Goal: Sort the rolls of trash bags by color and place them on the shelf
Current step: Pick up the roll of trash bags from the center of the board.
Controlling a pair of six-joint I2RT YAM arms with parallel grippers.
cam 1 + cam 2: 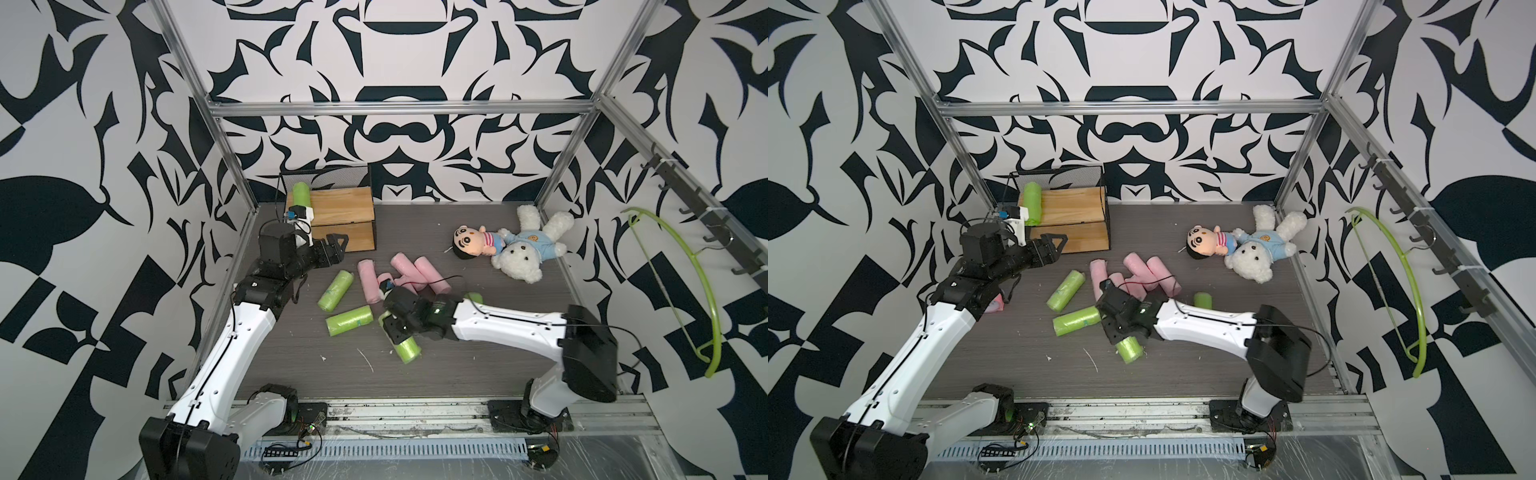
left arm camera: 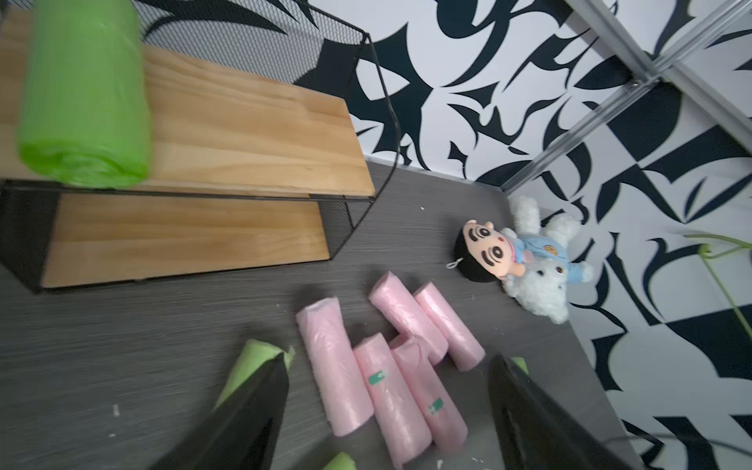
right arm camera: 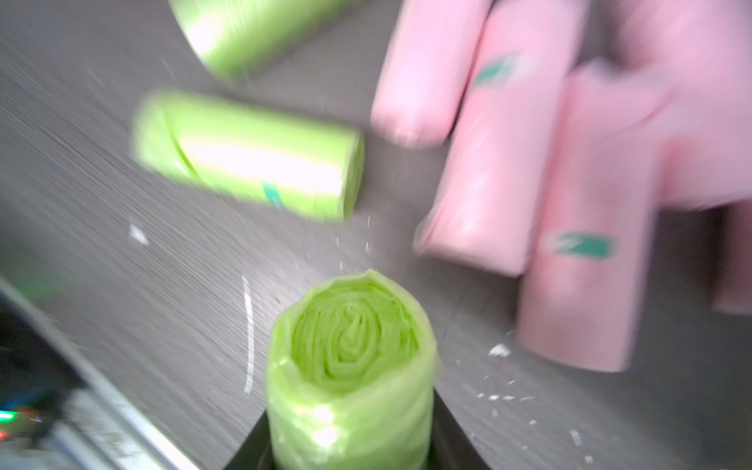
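Lime-green roll (image 3: 350,346) fills the foreground of the right wrist view, end-on, its coiled film showing. The right pincer (image 3: 350,443) has its jaws pressed in on both flanks, and the roll's end juts out past the fingertips.

Soft, crinkly film like this is probably light and should squash rather than slip. A hold across the middle of the cylinder seems soundest, since a grip near one end might let it swing.

In both top views this roll sits at 6 o'clock of the pink rolls (image 1: 407,270), which lie bunched mid-counter (image 1: 457,374). Two loose green rolls (image 1: 336,291) lie at 8 o'clock of that bunch.

The shelf (image 1: 349,203) stands in the counter's 10 o'clock corner, with one green roll (image 1: 301,194) on its top board. The left pincer (image 2: 388,366) hangs just in front of the shelf, jaws wide apart and empty.
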